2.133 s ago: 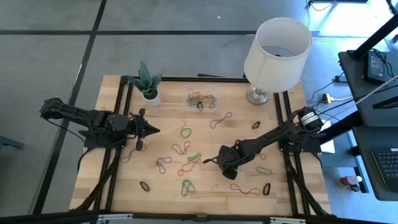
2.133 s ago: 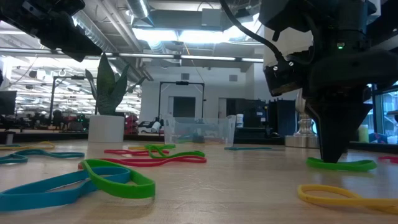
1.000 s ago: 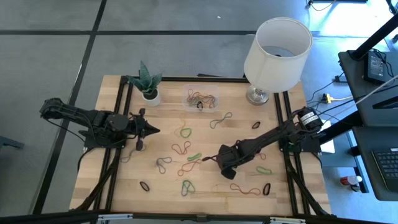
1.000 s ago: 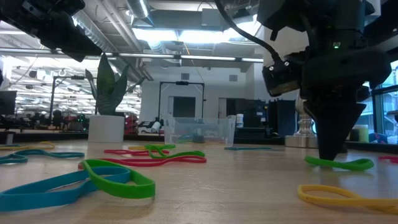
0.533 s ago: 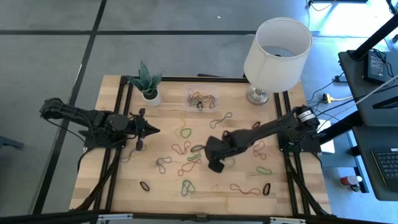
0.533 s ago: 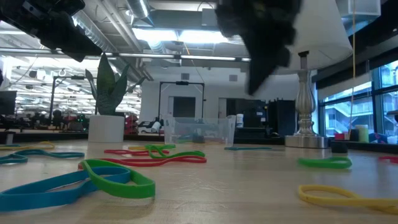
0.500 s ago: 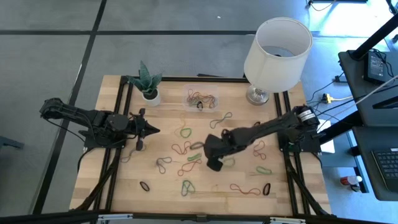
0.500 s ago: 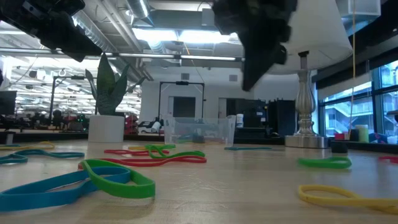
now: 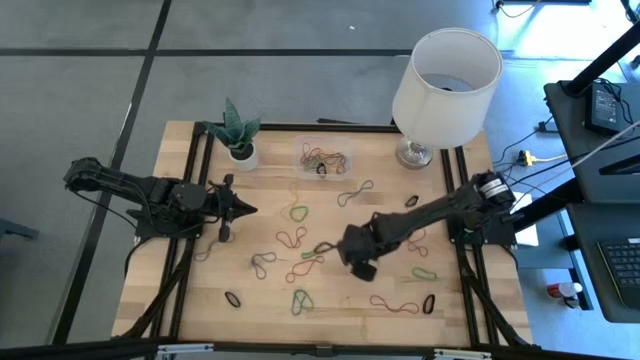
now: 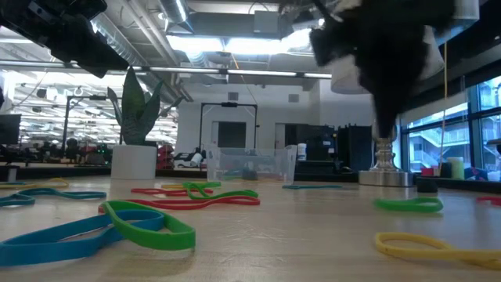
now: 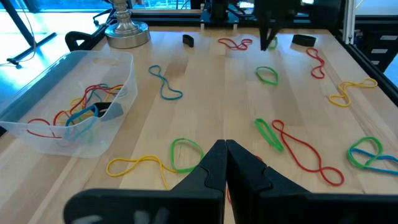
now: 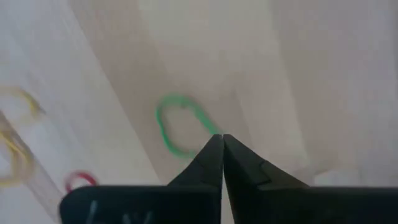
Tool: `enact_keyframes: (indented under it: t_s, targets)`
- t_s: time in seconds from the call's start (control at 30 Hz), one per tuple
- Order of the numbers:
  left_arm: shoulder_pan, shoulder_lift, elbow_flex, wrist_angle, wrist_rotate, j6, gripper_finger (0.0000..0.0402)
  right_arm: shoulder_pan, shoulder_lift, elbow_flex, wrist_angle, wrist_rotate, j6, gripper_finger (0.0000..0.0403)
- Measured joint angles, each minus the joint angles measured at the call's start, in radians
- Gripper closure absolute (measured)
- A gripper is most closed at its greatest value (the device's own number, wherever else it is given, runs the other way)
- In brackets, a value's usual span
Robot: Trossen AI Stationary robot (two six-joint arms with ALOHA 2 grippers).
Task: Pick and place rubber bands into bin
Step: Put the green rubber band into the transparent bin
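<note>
I see two arms: left jaws [image 9: 243,210] together, right jaws [image 9: 337,249] together over a green band [image 12: 180,129]. One bin [image 9: 323,158] sits beyond; many bands scattered on one bench [image 9: 450,318].

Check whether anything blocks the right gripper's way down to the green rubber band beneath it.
Nothing visible does. The right gripper, its fingers together, hangs above bare wooden table, with the small green rubber band loop lying flat just past the tips.

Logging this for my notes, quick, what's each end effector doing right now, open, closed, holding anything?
Left end effector: closed, holding nothing, waiting at the table's left.
Right end effector: closed, nothing visibly held, over a green rubber band mid-table.
</note>
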Motion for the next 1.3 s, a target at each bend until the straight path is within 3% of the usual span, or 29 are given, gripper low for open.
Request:
enact_keyframes:
  t_s: [0.27, 0.6, 0.9, 1.3]
  targets:
    - [0.000, 0.000, 0.000, 0.000, 0.000, 0.000, 0.0400, 0.097, -0.029, -0.183, 0.160, -0.037, 0.033, 0.0364]
    - [0.000, 0.000, 0.000, 0.000, 0.000, 0.000, 0.0400, 0.127, -0.197, -0.406, 0.379, -0.036, 0.039, 0.0363]
    - [0.000, 0.000, 0.000, 0.000, 0.000, 0.000, 0.0400, 0.126, -0.318, -0.478, 0.471, 0.000, -0.109, 0.0363]
    - [0.000, 0.000, 0.000, 0.000, 0.000, 0.000, 0.0400, 0.126, -0.319, -0.479, 0.472, 0.016, -0.265, 0.0363]
